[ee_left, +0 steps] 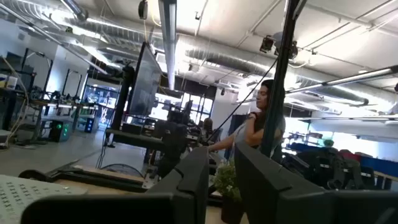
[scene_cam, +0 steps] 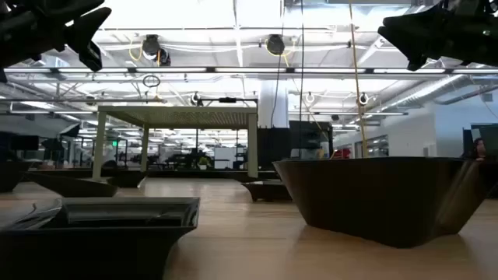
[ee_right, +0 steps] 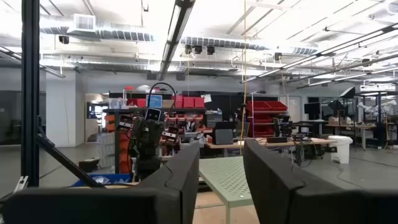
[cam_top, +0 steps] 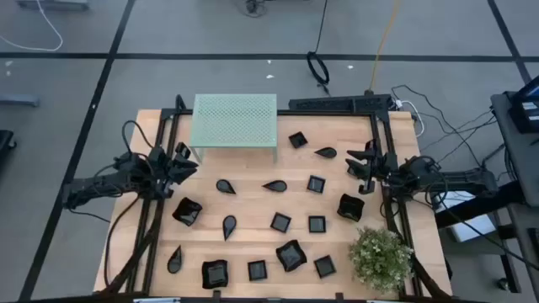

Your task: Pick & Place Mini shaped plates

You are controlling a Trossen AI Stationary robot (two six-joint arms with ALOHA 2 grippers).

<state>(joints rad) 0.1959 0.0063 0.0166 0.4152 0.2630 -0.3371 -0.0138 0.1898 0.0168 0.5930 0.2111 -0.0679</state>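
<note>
High view: plates (cam_top: 280,221) lay scattered over the surface (cam_top: 253,194); left gripper (cam_top: 181,164) at nine o'clock, right gripper (cam_top: 360,164) at three, fingers narrowly parted, empty, apparently parked clear.

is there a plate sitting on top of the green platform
No, in the high view the green platform has a bare top; the black plates all lie on the wooden table.

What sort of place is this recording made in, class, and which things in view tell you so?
Probably a large robotics lab or workshop: exposed ceiling ducts, shelves of red storage bins, and a wooden table framed by two robot arms.
</note>
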